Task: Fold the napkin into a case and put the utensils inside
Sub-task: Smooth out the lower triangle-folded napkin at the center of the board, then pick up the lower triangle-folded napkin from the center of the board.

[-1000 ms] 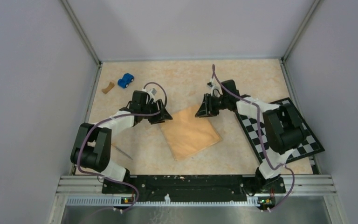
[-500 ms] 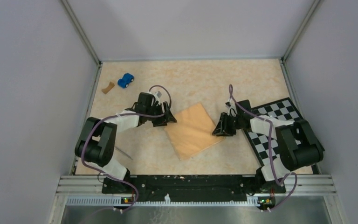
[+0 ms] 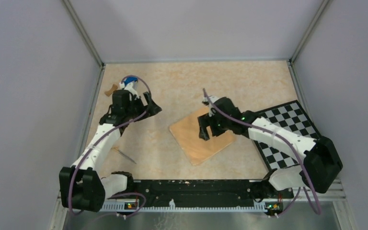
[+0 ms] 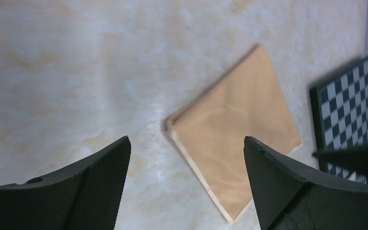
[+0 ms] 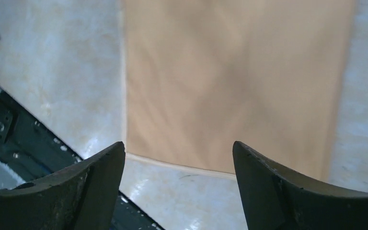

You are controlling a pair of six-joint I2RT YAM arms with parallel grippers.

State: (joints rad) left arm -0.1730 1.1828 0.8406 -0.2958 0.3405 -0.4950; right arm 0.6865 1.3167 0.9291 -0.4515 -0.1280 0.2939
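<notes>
1. The napkin [image 3: 202, 140] lies flat in the middle of the table [image 3: 187, 81], between the two arms (one edge shows a second layer, so it looks folded over already).
2. The right hand [image 3: 210, 129] hangs just above it, wide open, holding nothing.
3. The left hand [image 3: 151, 101] is well off to the left, open and empty too.
4. The napkin looks soft, thin and very light. I think it will flop and may slide on the smooth table.
5. It is best to pinch it at a corner or right on an edge, not in the middle.
6. A thin metal utensil [image 3: 126, 156] lies near the left arm. It looks hard, slim and tricky to pinch.
</notes>
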